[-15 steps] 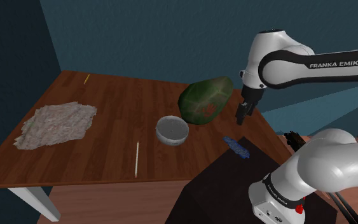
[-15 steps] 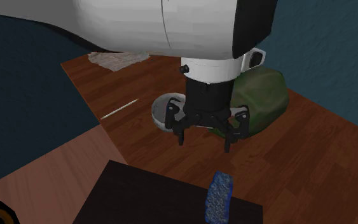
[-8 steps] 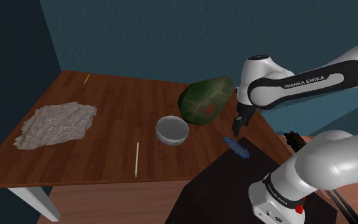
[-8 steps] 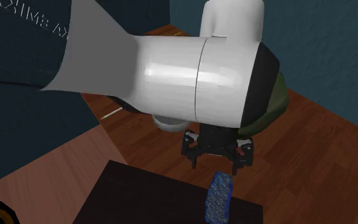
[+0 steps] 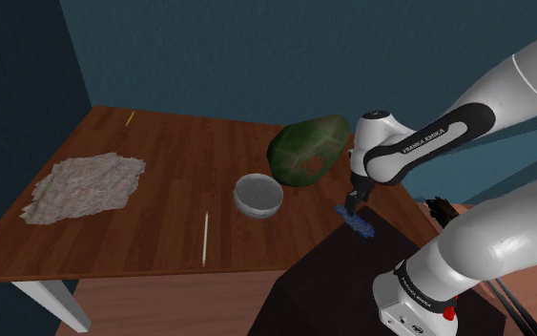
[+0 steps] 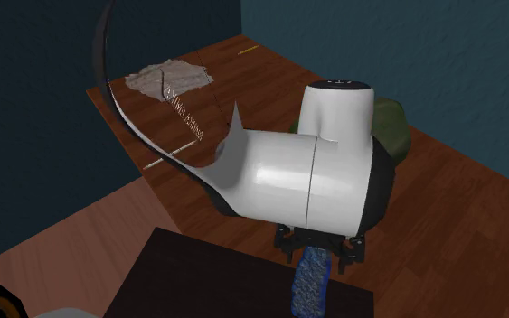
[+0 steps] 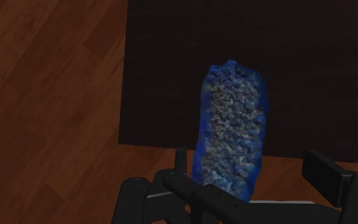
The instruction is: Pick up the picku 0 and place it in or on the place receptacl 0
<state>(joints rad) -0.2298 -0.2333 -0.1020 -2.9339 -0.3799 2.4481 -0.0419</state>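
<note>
One border runs under the gripper (image 7: 250, 167): the rim of the black stand (image 5: 328, 277), with the brown wooden tabletop beneath it. The blue pad (image 7: 231, 127) lies across that line, most of its length on the stand's dark top and its nearer end over the wood.

In the shoulder view the gripper (image 5: 352, 203) hangs right above the pad (image 5: 356, 220), over the tabletop, at the stand's far corner. Its fingers (image 7: 323, 173) stand wide apart on either side of the pad's nearer end; one is just beside the pad's edge, the other apart from it, and nothing is clasped.

The pad is a narrow oblong. In the wrist view its long axis runs straight away from the gripper, so the fingers span its short width. In the shoulder view it slants from upper left to lower right.

Bare wood lies between the pad and the grey bowl (image 5: 258, 195). A green melon-shaped lump (image 5: 307, 150) sits just behind the bowl, near the arm. Farther off, toward the shoulder view's left, lie a pale stick (image 5: 205, 239) and a grey cloth (image 5: 87, 187).
</note>
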